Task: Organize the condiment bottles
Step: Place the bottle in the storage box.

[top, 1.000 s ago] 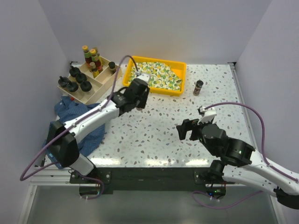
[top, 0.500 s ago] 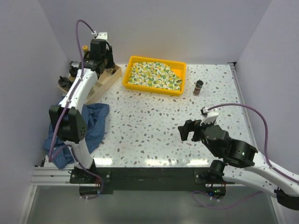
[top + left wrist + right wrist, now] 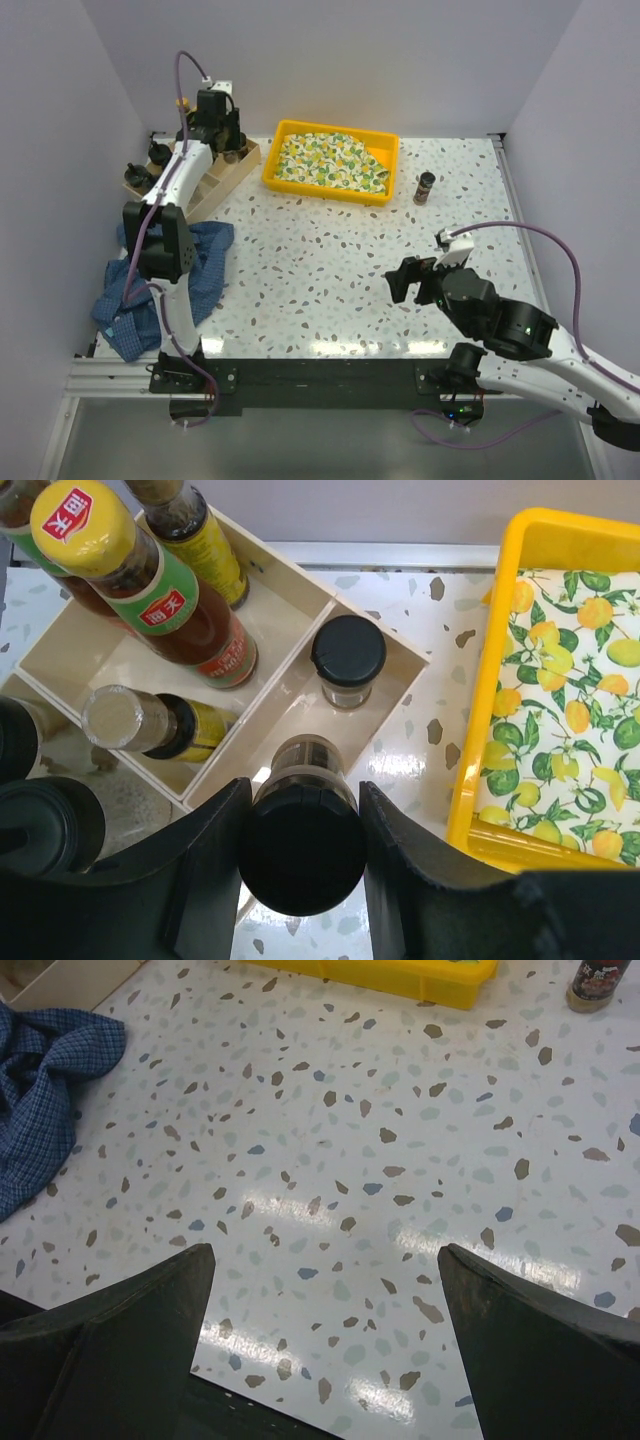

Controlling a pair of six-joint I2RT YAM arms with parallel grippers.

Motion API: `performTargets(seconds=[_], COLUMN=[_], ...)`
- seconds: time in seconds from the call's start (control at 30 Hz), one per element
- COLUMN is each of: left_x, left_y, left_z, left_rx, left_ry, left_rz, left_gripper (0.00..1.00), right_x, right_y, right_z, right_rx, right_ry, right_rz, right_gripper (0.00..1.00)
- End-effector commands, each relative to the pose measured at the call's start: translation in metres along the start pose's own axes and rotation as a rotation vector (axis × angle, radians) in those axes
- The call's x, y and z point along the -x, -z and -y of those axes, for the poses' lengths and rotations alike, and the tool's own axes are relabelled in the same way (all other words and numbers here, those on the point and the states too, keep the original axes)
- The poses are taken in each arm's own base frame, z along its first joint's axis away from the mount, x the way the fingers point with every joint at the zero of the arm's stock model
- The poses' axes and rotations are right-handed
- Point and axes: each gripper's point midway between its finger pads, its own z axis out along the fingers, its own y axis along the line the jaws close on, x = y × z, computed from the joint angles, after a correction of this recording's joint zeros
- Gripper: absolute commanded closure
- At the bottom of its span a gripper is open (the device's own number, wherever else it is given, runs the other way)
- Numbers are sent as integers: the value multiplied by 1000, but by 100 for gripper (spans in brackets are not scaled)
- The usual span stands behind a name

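- The left gripper [image 3: 300, 830] pinches a dark-capped spice jar [image 3: 300, 865] by its cap, one finger pressed on each side. It holds the jar over the near end of the narrow compartment of the wooden box [image 3: 283, 558], at the table's far left corner.
- We cannot tell whether the jar's base rests on the compartment floor or hangs above it. We judge the step to be the setting-down: lower it straight and upright, and spread the fingers only once the base is borne.
- A second jar [image 3: 348, 652] stands in the same compartment just beyond. We want the held one beside it, without knocking it, and inside the rim rather than on it.
- The fingers look broad against this slot, so we open them only a little and lift straight up.
- In the neighbouring compartment stand tall sauce bottles [image 3: 140, 590], and a small bottle [image 3: 160, 723]. The black knobbed caps [image 3: 40, 820] sit at the left.
- The yellow tray [image 3: 478, 710] with its lemon-print cloth [image 3: 570, 710] lies just right of the box, near enough to brush.
- The right gripper [image 3: 325, 1255] hovers over the table, fingers spread wide and holding nothing, well apart from the box.
- A loose jar [image 3: 425, 187] stands alone beside the tray's right end, and we judge it the next to fetch.
- A blue checked rag [image 3: 195, 260] lies crumpled near the left arm's base.
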Motion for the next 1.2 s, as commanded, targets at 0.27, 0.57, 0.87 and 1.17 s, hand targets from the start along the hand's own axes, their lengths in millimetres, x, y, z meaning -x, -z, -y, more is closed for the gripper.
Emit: performTargets(seconds=[0.27, 0.57, 0.87, 1.17], left_x=[31, 11, -4, 0], left_y=[-35, -60, -73, -68], left_z=[-4, -5, -3, -9], left_rx=[-7, 12, 8, 43], left_ry=[-24, -38, -33, -23], left_rz=[116, 92, 64, 65], left_gripper=[100, 97, 62, 30], right_x=[20, 23, 25, 25], right_y=[15, 16, 17, 17], right_z=[5, 3, 5, 4], right_rx=[-8, -4, -13, -9], right_ry=[-59, -65, -68, -74], right_rz=[39, 40, 48, 49], right_gripper=[1, 1, 1, 1])
